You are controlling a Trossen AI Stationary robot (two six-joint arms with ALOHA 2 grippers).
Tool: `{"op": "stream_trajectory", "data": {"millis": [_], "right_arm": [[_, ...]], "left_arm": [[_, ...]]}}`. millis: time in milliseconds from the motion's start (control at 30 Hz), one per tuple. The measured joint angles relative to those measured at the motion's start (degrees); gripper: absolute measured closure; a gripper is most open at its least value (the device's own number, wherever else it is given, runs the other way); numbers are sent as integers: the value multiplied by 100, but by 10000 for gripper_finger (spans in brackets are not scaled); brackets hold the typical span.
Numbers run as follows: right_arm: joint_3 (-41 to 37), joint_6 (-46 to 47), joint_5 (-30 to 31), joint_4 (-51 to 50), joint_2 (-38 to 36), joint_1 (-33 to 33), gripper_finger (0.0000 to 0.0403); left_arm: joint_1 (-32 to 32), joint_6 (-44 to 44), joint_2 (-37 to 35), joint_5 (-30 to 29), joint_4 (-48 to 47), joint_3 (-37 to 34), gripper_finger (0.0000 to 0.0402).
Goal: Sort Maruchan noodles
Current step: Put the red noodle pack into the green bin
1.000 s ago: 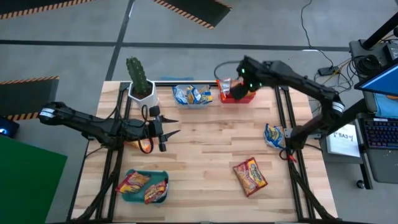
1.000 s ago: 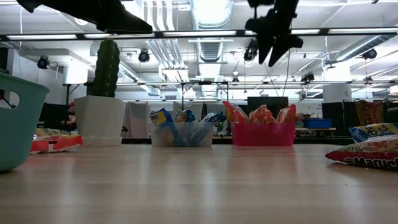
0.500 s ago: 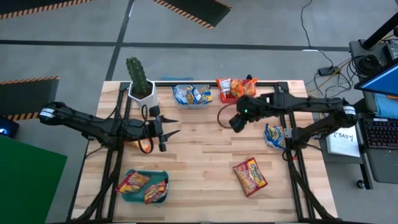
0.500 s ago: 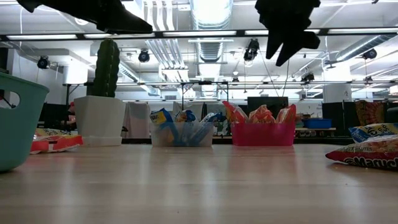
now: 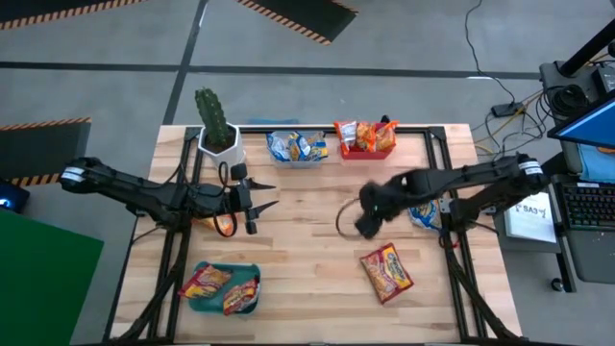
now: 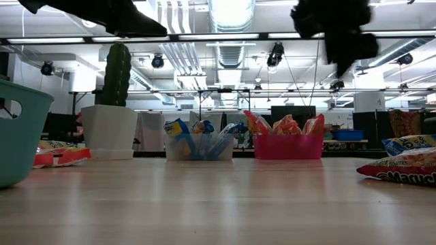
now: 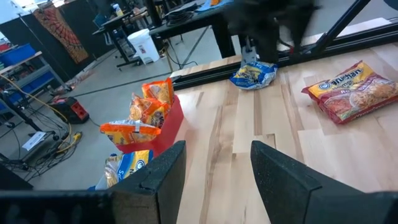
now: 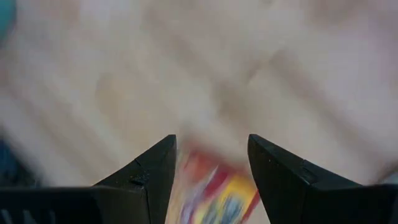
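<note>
Swinging away from the red bin (image 5: 366,140) at the far edge, the right gripper (image 5: 368,223) now hangs over the middle of the table (image 5: 307,279), jaws parted and empty, probably lining up on the red-yellow Maruchan packet (image 5: 386,272) lying loose near the front right. Nearest, the teal bin (image 5: 223,289) at the front left corner holds two red-yellow packets. Further back, the left gripper (image 5: 261,195) waits above the left side, fingers apart and holding nothing, clear of the other arm's path. A blue-white packet (image 5: 424,210) rests by the right edge, unsorted. Along the far edge stand a potted cactus (image 5: 216,126), a clear bin (image 5: 296,147) of blue packets, and the red bin of orange ones.
</note>
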Motion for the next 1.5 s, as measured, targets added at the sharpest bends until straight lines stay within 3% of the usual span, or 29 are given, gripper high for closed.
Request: {"op": "stream_trajectory", "data": {"millis": [267,500,633,700,867,933,967,1133,1267,1500], "right_arm": [[-706,171,-2091,538,782,1305,216],[-1100,131,-2281,626,1696,1746,216],[-1086,-326,-1658,1045,2083,1661,216],[-963,-631,-952,1199,2178,1534,216],[-599,-1229,2856,1992,2175,1270,216],[-511,-1786,3855,2712,1989,1279,216],[-482,-2184,4077,3096,1895,1293,216],[-817,-3756,4153,4952,1686,1241,218],[-1335,-4743,4127,6992,1633,1206,226],[-2521,-5276,4122,10453,2056,837,244]], "left_arm": [[0,-4,0,0,-11,0,237],[1,-4,0,2,-11,0,237],[0,-4,0,2,6,0,237],[0,-4,0,0,27,0,237],[0,-41,0,4,119,0,237],[1,-131,0,4,132,0,237],[0,-190,0,4,131,0,237],[0,-762,192,4,146,-46,237],[2,-1266,660,7,248,-253,237],[26,-1789,1818,1,1011,-230,237]]}}
